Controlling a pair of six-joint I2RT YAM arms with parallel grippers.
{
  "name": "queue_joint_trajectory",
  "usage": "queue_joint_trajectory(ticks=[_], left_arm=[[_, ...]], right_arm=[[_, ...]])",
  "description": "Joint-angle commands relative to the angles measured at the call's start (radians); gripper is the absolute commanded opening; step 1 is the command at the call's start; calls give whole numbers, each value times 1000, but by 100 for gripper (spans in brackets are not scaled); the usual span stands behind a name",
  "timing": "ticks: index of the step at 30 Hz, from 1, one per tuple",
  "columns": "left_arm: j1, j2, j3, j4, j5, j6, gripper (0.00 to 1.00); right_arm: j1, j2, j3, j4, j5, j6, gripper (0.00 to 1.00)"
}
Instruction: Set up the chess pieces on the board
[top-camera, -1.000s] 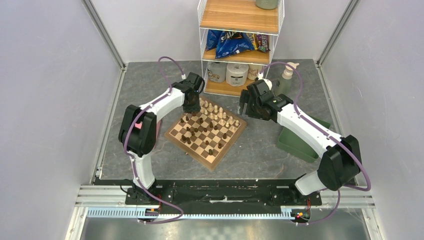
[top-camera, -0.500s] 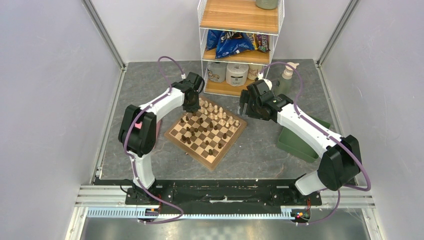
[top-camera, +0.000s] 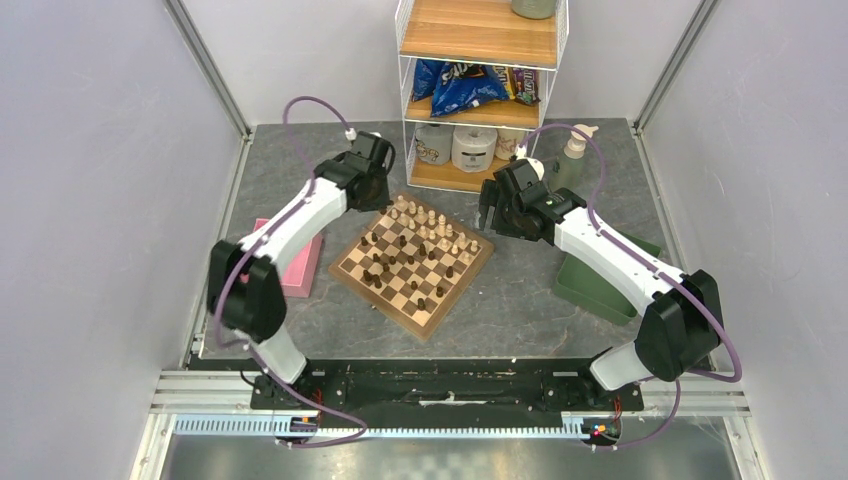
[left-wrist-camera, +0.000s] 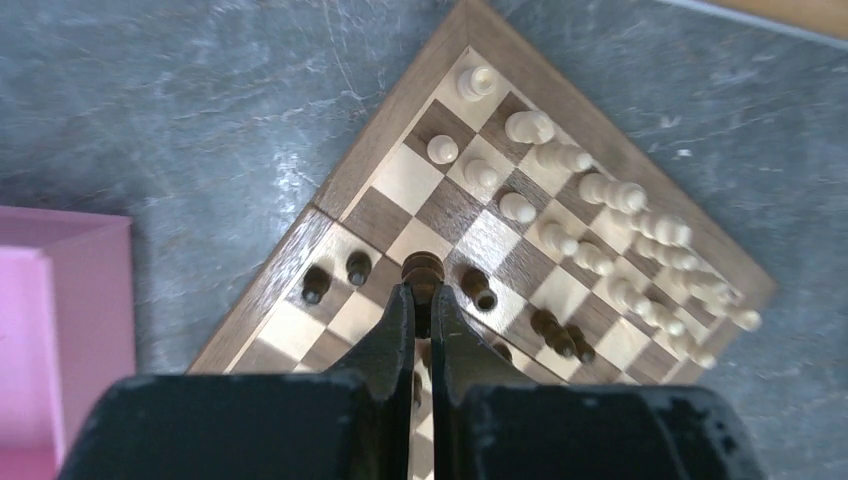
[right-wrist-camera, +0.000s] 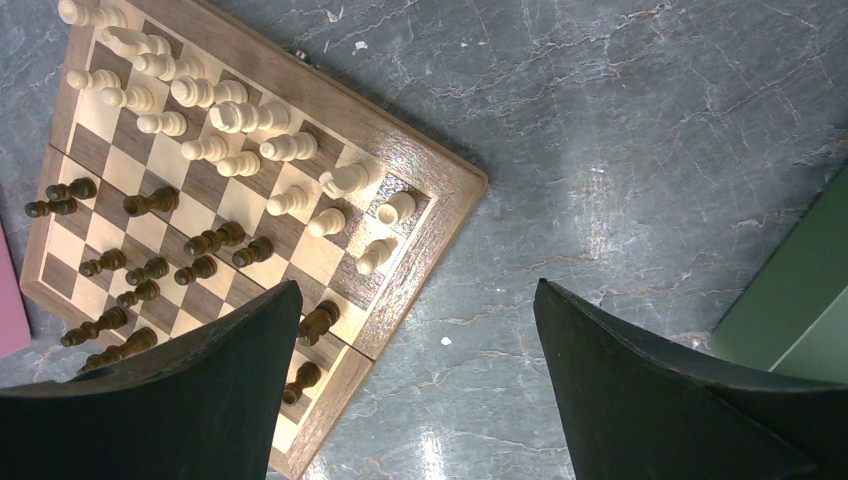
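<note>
To the left of the left gripper (left-wrist-camera: 421, 296) lies the pink block (left-wrist-camera: 60, 300). It has a raised rim, and on the part that shows we see no pieces. The left gripper is clenched on one dark piece (left-wrist-camera: 422, 267), held at its tips over the left part of the board (left-wrist-camera: 385, 118). This piece is lifted clear of the square under it.

Beyond these tips the cream pieces (left-wrist-camera: 530, 127) stand in two rows along the far edge of the board, so we judge this side finished or nearly so. The other dark pieces (right-wrist-camera: 210, 240) stand scattered beside and behind the tips, on the middle and near squares, not in rows. We think that ordering them is the work that is left.

The right gripper (right-wrist-camera: 415, 290) is spread wide and holds nothing. Under it are the right corner of the board and the grey table (right-wrist-camera: 600, 150). To its right is the green tray (right-wrist-camera: 800, 290), and in its visible part we see no pieces.
</note>
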Motion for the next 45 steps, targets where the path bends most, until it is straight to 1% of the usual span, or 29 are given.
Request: queue_joint_trajectory(ticks=[1, 6, 11, 15, 20, 30, 38, 45], left_arm=[[9, -220, -55, -30, -47, 27, 2], [27, -403, -224, -86, -99, 2, 2], [54, -494, -381, -96, -97, -28, 2], [59, -484, -434, -70, -60, -29, 2], [60, -440, -455, -28, -21, -24, 2], [59, -355, -481, 31, 5, -23, 2], [59, -323, -505, 69, 26, -30, 2], [59, -306, -517, 76, 17, -33, 2]], right_arm=[[-3, -22, 40, 5, 10, -1, 94], [-3, -10, 44, 5, -1, 5, 94], [-3, 3, 50, 5, -13, 10, 94], [-2, 6, 52, 7, -20, 11, 94], [-2, 2, 48, 6, -19, 14, 94], [-3, 9, 48, 6, -16, 12, 94], [-2, 13, 50, 5, -15, 12, 94], [-3, 16, 51, 5, -15, 9, 94]])
